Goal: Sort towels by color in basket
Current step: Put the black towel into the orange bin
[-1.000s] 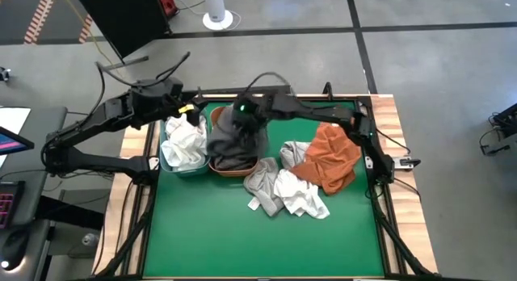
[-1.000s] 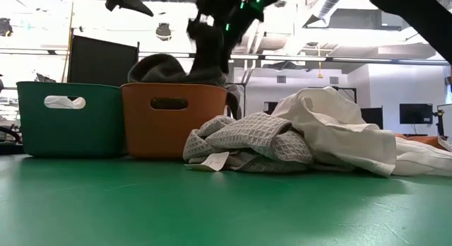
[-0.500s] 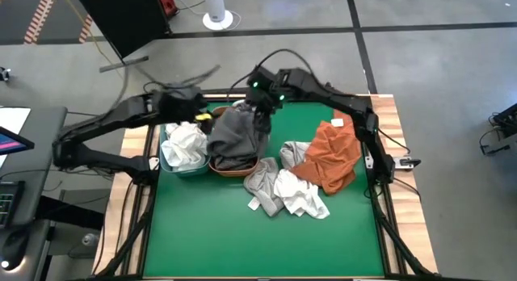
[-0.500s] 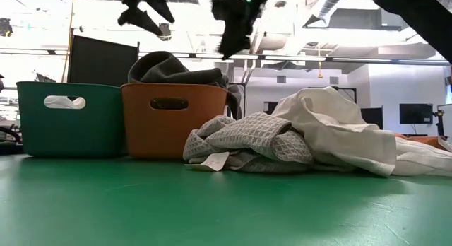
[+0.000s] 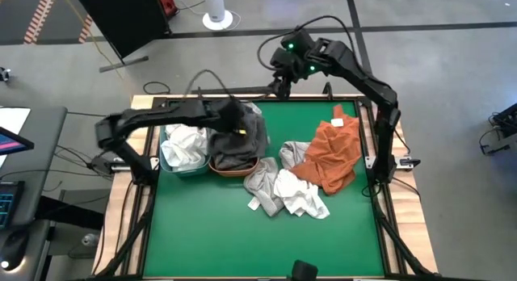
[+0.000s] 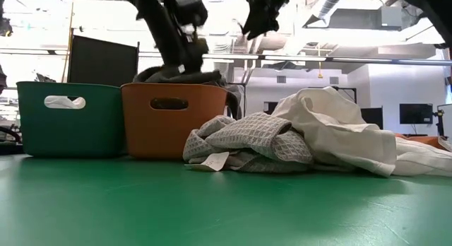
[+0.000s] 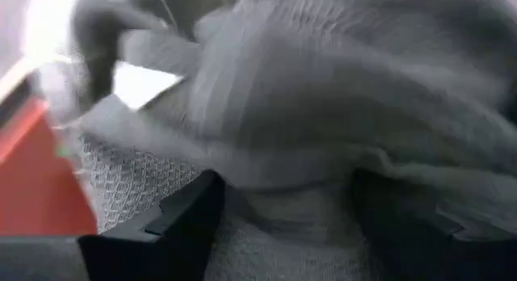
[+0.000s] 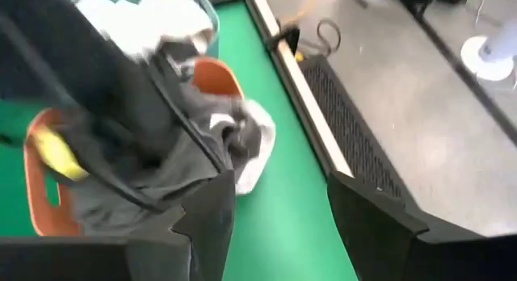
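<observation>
Dark grey towels [image 5: 236, 144] are heaped in the orange basket [image 6: 173, 122]. White towels [image 5: 184, 144] fill the teal basket [image 6: 67, 119] to its left. A grey-checked towel [image 5: 262, 182], a white towel [image 5: 300, 197] and a rust orange towel [image 5: 331, 156] lie piled on the green mat. My left gripper [image 7: 279, 224] is open and low over the dark grey heap, one finger on either side of a fold. My right gripper [image 8: 283, 224] is open and holds nothing, high above the table's far edge [image 5: 279, 85]. My left gripper comes slanting down from the table's left at the top of the dark grey heap [image 7: 307, 176]. The cloth fills the space between its open fingers. I cannot tell whether the fingers touch it.
The two baskets stand side by side at the far left of the mat. The loose pile takes up the middle and right. Bare green mat [image 5: 242, 241] spreads along the near side. A wooden rim [image 5: 388, 119] frames the table.
My right gripper has risen from over the orange basket and drawn back toward the table's far edge, open throughout. My left gripper has swung from above the teal basket's far side toward the right and down onto the dark grey heap, tipping downward.
</observation>
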You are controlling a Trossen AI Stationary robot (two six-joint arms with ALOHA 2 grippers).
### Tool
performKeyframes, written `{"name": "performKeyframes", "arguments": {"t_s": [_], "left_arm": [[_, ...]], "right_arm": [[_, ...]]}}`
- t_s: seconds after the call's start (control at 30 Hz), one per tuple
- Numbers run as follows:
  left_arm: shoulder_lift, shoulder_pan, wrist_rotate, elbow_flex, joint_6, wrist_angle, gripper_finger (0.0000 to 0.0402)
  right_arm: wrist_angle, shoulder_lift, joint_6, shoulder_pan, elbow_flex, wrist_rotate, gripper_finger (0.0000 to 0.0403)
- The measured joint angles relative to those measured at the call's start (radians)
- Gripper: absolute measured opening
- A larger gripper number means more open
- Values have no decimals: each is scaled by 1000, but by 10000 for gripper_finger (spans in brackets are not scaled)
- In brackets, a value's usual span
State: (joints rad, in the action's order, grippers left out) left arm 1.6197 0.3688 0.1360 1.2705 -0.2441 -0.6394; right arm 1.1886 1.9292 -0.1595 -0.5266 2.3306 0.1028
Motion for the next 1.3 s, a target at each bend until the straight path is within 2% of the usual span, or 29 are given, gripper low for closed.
{"name": "performKeyframes", "arguments": {"t_s": [0.2, 0.4, 0.57, 0.87, 0.97, 1.1, 1.3], "left_arm": [[203, 8, -20, 6, -37, 33, 270], [271, -7, -32, 6, -45, 49, 270], [196, -5, -38, -1, -49, 47, 270], [-95, -5, -35, -3, -3, 24, 270], [-156, -9, -27, -2, 53, 28, 270], [-151, -38, -73, -2, 129, 30, 270], [6, -100, -174, -7, 223, 54, 270]], "right_arm": [[-8, -15, -23, 20, 0, 0, 240], [9, -19, -49, 29, 0, 1, 240], [5, -19, -62, 20, 0, 1, 240], [-1, -19, -67, -6, 0, 1, 240], [-7, -19, -77, -17, 0, 1, 240], [-29, -19, -78, -30, 0, 1, 240], [-28, -19, -77, -33, 0, 2, 240]]}}
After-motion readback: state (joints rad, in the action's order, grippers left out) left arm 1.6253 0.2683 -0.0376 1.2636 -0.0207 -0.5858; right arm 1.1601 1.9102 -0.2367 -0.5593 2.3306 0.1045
